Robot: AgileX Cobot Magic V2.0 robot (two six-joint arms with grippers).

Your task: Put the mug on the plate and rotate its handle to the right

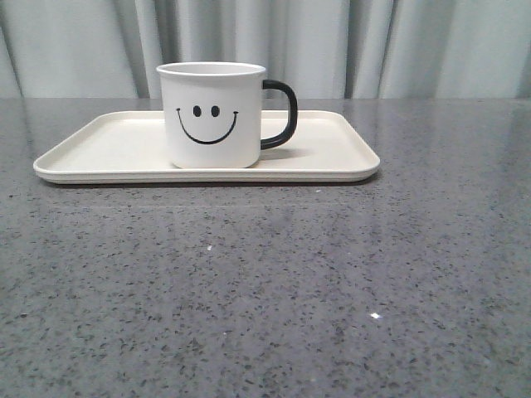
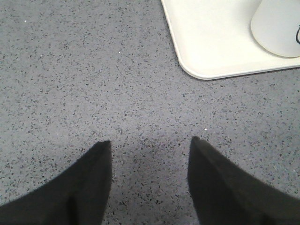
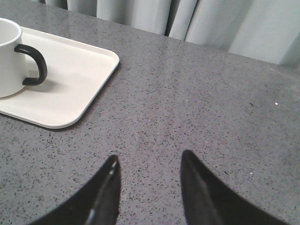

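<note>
The white mug (image 1: 211, 116) with a black smiley face stands upright on the cream plate (image 1: 99, 149), a little left of its middle. Its black handle (image 1: 282, 114) points right. In the right wrist view the mug (image 3: 8, 58) and handle (image 3: 35, 63) sit on the plate (image 3: 70, 89). In the left wrist view the mug's base (image 2: 277, 28) rests on the plate (image 2: 211, 42). My left gripper (image 2: 150, 145) is open and empty over bare table, off the plate's corner. My right gripper (image 3: 149, 159) is open and empty over table, beside the plate. Neither gripper shows in the front view.
The grey speckled table (image 1: 265, 290) stretches in front of the plate. Pale curtains (image 1: 398, 46) hang behind the table's far edge.
</note>
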